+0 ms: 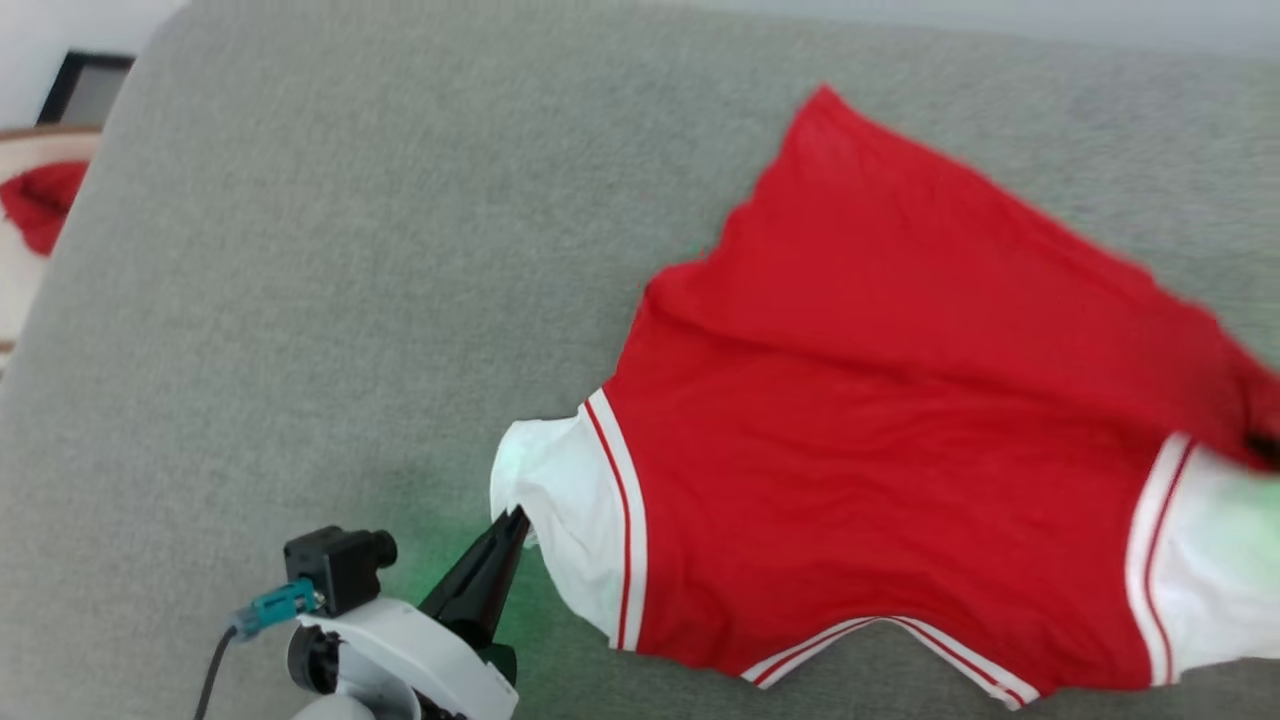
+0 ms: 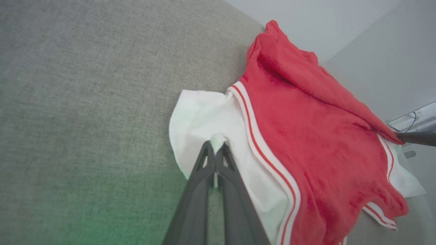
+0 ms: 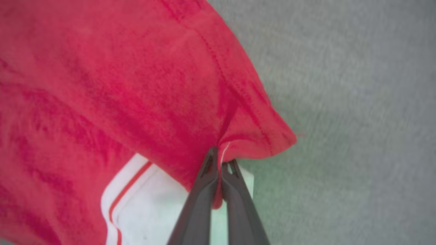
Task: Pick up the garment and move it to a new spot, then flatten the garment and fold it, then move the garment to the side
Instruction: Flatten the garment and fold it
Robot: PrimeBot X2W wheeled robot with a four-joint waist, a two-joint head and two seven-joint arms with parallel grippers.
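The garment (image 1: 880, 420), a red jersey with white sleeves and striped trim, lies spread on the grey cushioned surface at the right of the head view. My left gripper (image 1: 515, 520) is shut on the edge of its white left sleeve (image 2: 204, 115), a small tuft of white cloth pinched between the tips (image 2: 217, 144). At the garment's other side, my right gripper (image 3: 219, 156) is shut on a fold of red cloth (image 3: 170, 85) just above the other white sleeve (image 3: 150, 200). Its dark finger (image 2: 417, 137) also reaches the red cloth in the left wrist view.
The grey fabric surface (image 1: 330, 300) stretches wide to the left of the garment. At the far left edge sits a cream basket (image 1: 30, 160) with a small red cloth bundle (image 1: 40, 205) in it. A pale wall (image 2: 323, 23) lies beyond the surface.
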